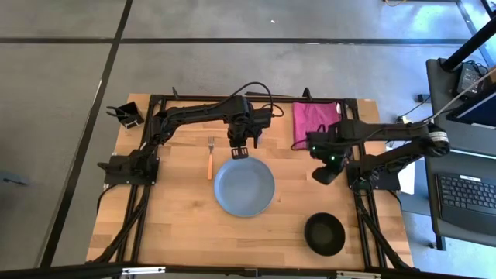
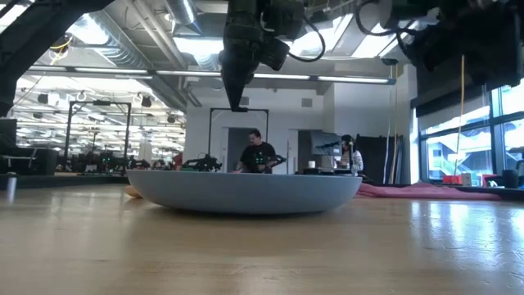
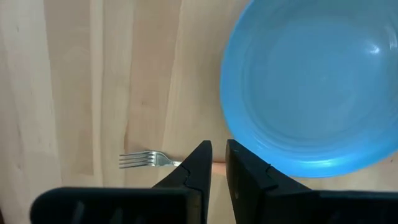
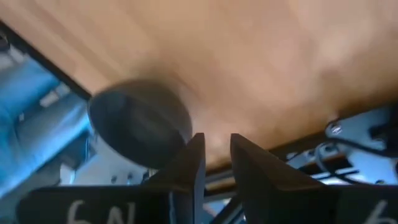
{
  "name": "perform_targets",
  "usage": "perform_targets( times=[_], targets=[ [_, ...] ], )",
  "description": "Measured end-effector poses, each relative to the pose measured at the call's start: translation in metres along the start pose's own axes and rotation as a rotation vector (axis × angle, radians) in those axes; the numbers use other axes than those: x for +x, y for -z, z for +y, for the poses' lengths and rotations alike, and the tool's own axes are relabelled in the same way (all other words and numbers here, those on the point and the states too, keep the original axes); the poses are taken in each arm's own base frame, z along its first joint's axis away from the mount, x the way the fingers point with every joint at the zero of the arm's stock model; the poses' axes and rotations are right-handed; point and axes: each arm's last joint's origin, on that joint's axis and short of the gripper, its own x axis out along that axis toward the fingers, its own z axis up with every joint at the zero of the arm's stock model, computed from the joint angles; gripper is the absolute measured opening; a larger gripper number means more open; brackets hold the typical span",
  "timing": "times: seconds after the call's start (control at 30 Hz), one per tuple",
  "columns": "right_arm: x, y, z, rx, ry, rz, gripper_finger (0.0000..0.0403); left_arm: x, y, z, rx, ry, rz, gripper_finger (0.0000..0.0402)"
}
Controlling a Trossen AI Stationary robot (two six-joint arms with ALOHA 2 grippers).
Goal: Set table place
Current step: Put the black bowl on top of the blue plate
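**Bowl Waits at Near Edge as Place Setting Takes Shape**

The black bowl [image 1: 324, 233] sits near the table's [image 1: 178, 225] front right, well apart from the plate [image 1: 243, 187] at centre. The fork [image 1: 209, 159] lies beside the plate. The right gripper [image 1: 323, 175], nearly closed and empty, should open wide before descending on the bowl's rim. The left gripper [image 1: 239, 153], likewise narrow and empty, hovers over the plate's far rim.
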Motion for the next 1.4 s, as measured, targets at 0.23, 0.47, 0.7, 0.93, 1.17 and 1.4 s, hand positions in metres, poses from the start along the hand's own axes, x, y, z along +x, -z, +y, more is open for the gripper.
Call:
perform_targets(
  times=[0.23,0.47,0.7,0.93,1.17,1.4],
  targets=[
    [0.014,0.004,0.003,-0.026,0.046,0.12,0.0079,0.0,0.0,0.005,0.009,-0.039,-0.002,0.0033],
    [0.015,0.002,0.0,-0.063,0.101,0.126,0.0078,0.0,-0.002,0.01,-0.009,-0.04,-0.02,0.0033],
    [0.014,0.002,0.0,-0.01,0.096,0.126,0.0078,0.0,-0.005,0.01,-0.009,-0.041,-0.054,0.0033],
    [0.015,-0.001,0.002,-0.026,0.071,0.099,0.0078,-0.001,-0.012,0.01,-0.01,-0.043,-0.128,0.0033],
    [0.013,-0.011,0.013,-0.017,-0.046,0.022,0.0078,-0.002,-0.022,0.01,-0.012,-0.046,-0.229,0.0033],
    [-0.009,-0.007,0.024,-0.079,-0.038,-0.052,0.0078,-0.005,-0.031,0.011,-0.015,-0.049,-0.332,0.0033]
  ],
)
